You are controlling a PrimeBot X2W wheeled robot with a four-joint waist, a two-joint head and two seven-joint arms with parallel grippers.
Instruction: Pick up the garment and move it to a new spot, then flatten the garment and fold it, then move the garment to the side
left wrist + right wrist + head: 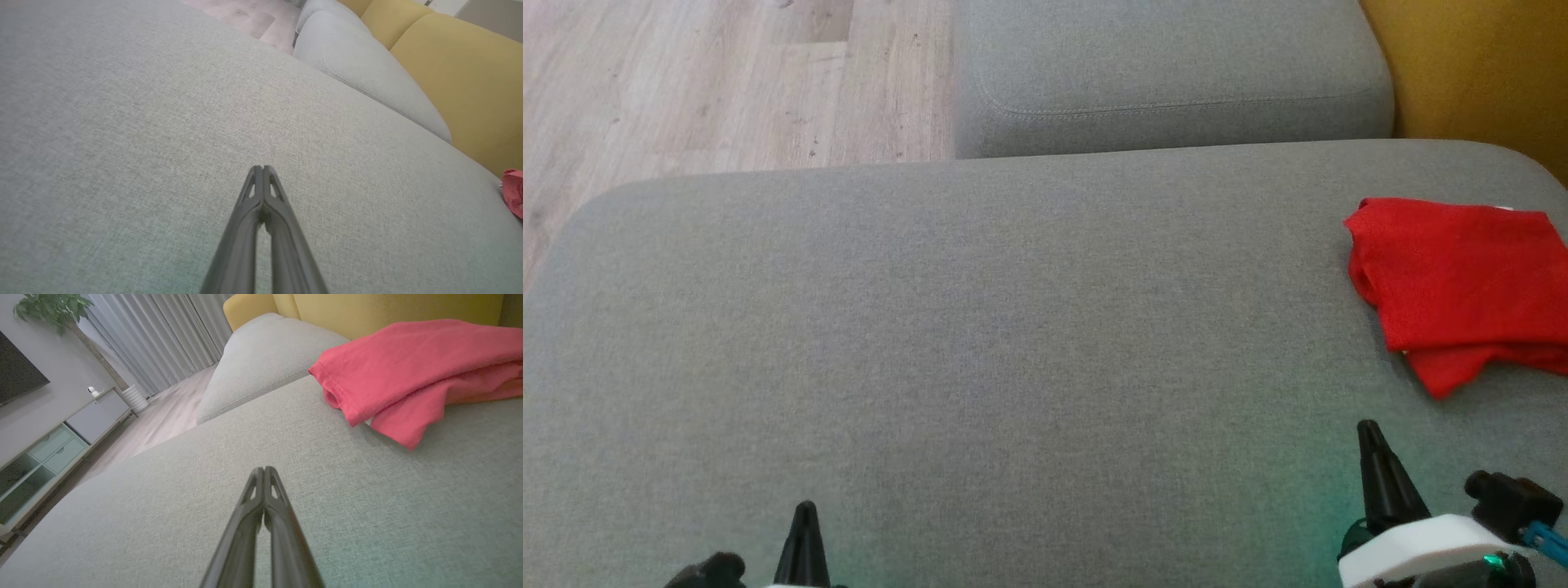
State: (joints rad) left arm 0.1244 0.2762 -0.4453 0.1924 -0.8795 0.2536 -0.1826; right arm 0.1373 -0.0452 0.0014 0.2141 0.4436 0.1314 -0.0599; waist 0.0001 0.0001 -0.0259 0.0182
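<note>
— Where to find the garment [1462, 286]?

— At the right edge of the cushion [980, 327], toward its far right corner, just short of the yellow backrest [1478, 65]. Red, folded in layers, lying flat, with one flap poking out toward the front edge.

— And against the right pincer [1368, 429]?

— Ahead of it and slightly to the right; near, yet apart, with a strip of bare grey fabric between. Seen from the right wrist, up and to the right of the tips.

— Grip?

— Pressed together, tip to tip, clamped on nothing. Same for the left pincer [262, 168]: together, empty, near the front edge, left of the middle, well apart from the garment. Touching the cushion or just above it: impossible to say.

— Anything cut off or hard to read?

— Plenty. Right part of the garment lost past the head view's frame. From the left wrist, a blurred pink sliver at the picture's right side. Kind of garment hard to tell; a stitched hem and a rolled fold plain enough. Tiny white patch [1503, 209] at the far hem, too small to identify. Both pincer bodies clipped by the bottom of the head view, the left one down to little more than a dark point.
</note>
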